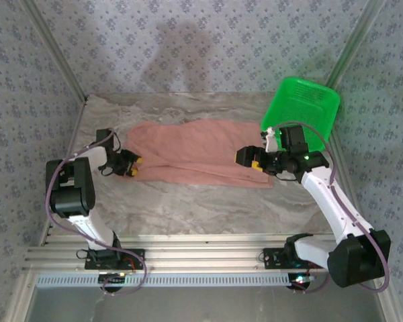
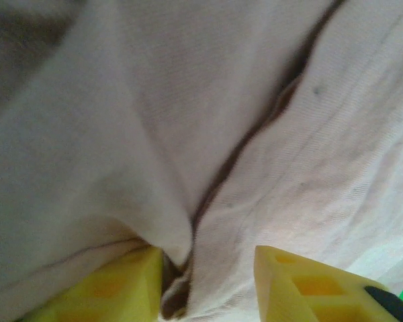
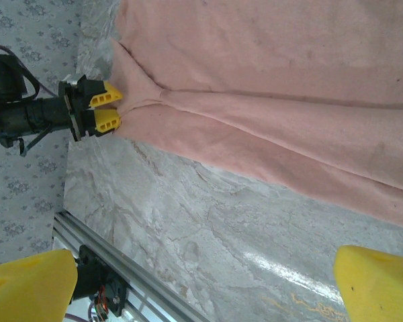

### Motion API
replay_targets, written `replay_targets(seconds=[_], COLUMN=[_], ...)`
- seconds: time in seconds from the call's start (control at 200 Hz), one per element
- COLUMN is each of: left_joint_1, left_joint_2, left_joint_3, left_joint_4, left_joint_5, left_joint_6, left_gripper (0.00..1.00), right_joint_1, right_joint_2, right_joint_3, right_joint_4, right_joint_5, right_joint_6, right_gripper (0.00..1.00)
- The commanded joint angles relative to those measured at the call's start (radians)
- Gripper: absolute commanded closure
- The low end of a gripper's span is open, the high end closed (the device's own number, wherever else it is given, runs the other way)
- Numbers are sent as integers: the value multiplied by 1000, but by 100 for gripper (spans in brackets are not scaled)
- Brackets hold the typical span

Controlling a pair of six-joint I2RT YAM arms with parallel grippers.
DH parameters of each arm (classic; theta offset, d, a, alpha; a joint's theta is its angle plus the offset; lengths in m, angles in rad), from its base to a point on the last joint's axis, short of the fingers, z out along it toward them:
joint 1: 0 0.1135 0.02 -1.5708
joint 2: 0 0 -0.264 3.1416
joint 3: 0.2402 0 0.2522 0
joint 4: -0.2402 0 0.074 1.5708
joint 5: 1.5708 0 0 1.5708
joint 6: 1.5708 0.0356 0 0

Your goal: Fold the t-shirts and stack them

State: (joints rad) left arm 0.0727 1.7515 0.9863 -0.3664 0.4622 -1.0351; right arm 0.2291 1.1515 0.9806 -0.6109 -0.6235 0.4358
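Fabric of the t-shirt (image 1: 195,151) runs lengthwise away from the green basket (image 1: 310,100), one end just beside the basket, the other well apart from it. My left pincer (image 1: 134,164) sits at that far end, narrowed around a ridge of cloth but not visibly clamped. My right pincer (image 1: 254,161) hovers wide at the basket end, so I judge each end mine to lift.

I see one dusty salmon-pink t-shirt (image 1: 195,153) lying flat on the tabletop (image 1: 188,208), stretched out as a long band from left to right across the far half. A long fold line runs along its length, with one layer lapped over the other. The cloth is soft and lightly wrinkled, and a small pleat is raised at its left edge.
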Motion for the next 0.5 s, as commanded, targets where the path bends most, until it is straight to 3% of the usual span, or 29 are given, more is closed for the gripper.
replay_targets(seconds=[0.0,0.265,0.495], left_joint_1=[-13,-18,-18], left_joint_2=[25,32,47], left_joint_3=[47,81,77], left_joint_4=[8,-24,-33], left_joint_5=[-1,10,27], left_joint_6=[-5,22,38], left_gripper=[63,72,87], right_joint_1=[4,4,2], right_joint_2=[-21,-24,-22], right_joint_3=[-2,-7,-6], right_joint_4=[-21,-21,-21], right_joint_5=[11,20,19], right_joint_6=[-9,-6,-3], right_gripper=[0,0,0])
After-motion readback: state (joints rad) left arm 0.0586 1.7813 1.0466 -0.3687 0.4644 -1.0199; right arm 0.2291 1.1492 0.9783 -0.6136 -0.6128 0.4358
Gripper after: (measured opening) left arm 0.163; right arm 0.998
